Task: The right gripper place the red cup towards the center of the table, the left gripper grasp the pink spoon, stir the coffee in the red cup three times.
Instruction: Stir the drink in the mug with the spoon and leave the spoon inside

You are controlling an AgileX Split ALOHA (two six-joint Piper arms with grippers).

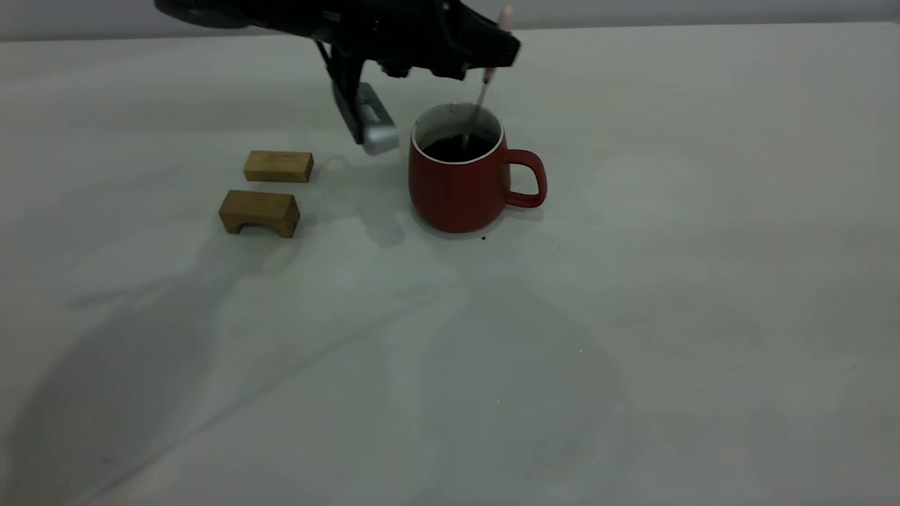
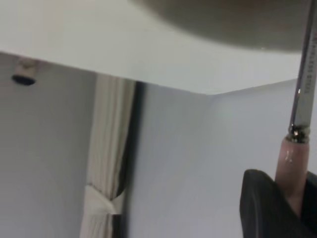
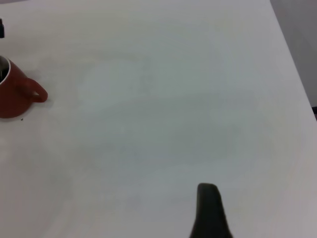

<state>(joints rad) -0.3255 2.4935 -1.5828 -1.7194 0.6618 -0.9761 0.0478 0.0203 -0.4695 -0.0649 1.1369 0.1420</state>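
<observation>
While two wooden blocks [image 1: 267,190] lie idle at the left of the table [image 1: 633,316], the work sits near the middle. The left gripper [image 1: 492,53] hangs just above and behind the cup [image 1: 460,186], its fingers [image 2: 265,208] closed on the pink handle of the spoon [image 1: 485,81]; the left wrist view shows the handle pinched between the dark pads with the metal neck running out beyond them. The spoon's long axis is close to upright, tilted a little, the handle top leaning right and the bowl dipping down and left into the coffee [image 1: 458,147]. So the cup lies directly below the claw, and any stirring turns on keeping the neck inside the white rim, which looks near on the far side. The cup's handle points right, away from the left arm.

Further right the table is bare. The right gripper [image 3: 210,213] is well apart from the cup, seen only as one dark finger in its own wrist view, and it is open. The left arm is by far the nearer.
</observation>
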